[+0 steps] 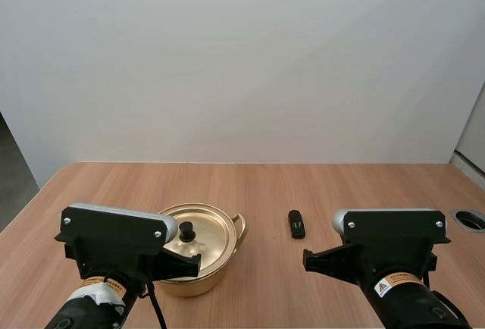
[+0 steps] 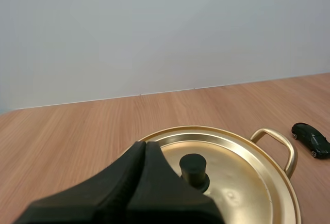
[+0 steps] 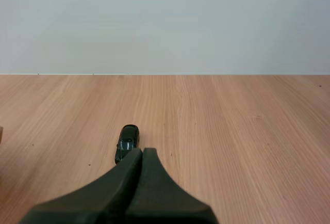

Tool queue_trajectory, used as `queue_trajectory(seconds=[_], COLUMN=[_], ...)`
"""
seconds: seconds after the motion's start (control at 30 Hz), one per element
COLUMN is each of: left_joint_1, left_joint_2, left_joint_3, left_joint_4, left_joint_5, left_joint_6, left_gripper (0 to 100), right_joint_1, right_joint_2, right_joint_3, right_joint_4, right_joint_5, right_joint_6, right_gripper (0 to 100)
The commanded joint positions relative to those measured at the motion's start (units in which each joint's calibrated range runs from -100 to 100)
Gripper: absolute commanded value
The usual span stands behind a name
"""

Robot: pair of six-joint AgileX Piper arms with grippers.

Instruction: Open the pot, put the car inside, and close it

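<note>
A gold pot [image 1: 220, 264] stands on the wooden table with its lid [image 1: 204, 232] on, a black knob [image 1: 186, 231] at the lid's middle. To its right lies a small black toy car [image 1: 296, 224]. My left gripper [image 2: 145, 145] is shut on nothing, its tip just short of the knob [image 2: 193, 168] and above the lid [image 2: 237, 182]; the car [image 2: 311, 139] lies beyond the pot's handle [image 2: 276, 140]. My right gripper [image 3: 142, 152] is shut too, its tip just short of the car [image 3: 127, 142] and a little to the car's right.
The table [image 1: 250, 185] stretches back to a plain white wall. A round cable hole [image 1: 470, 219] sits at the table's right edge. Bare wood lies behind the pot and around the car.
</note>
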Motion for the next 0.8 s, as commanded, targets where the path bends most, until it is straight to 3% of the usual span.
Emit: queue_trajectory(seconds=[0.0, 0.3, 0.37, 0.5, 0.57, 0.63, 0.77], left_joint_1=[-0.02, -0.02, -0.02, -0.02, -0.02, 0.32, 1.77], left_joint_2=[0.00, 0.00, 0.00, 0.00, 0.00, 0.00, 0.00], left_joint_3=[0.00, 0.00, -0.12, -8.81, -14.35, -20.03, -27.41], left_joint_4=[-0.14, -0.01, 2.22, 14.20, 14.53, 12.92, 10.15], left_joint_5=[-0.06, -0.39, -0.54, -0.06, 1.10, 4.10, 8.03], left_joint_6=[-0.09, 0.00, 1.91, 5.88, 5.77, 5.05, 4.34], left_gripper=[0, 0, 0, 0, 0, 0, 0], right_joint_1=[0.03, 0.03, 0.03, 0.03, 0.03, 0.03, 0.03], right_joint_2=[0.00, 0.00, 0.00, 0.00, 0.00, 0.00, 0.00], right_joint_3=[0.00, 0.00, 0.00, -2.97, -6.84, -11.88, -23.03], right_joint_4=[0.02, 1.33, -3.38, -17.66, -24.80, -26.81, -24.12], right_joint_5=[-0.03, -0.03, 0.89, 0.15, 1.55, 5.77, 18.52], right_joint_6=[0.01, 0.04, -1.62, -5.55, -5.54, -4.42, 1.69], right_gripper=[0, 0, 0, 0, 0, 0, 0])
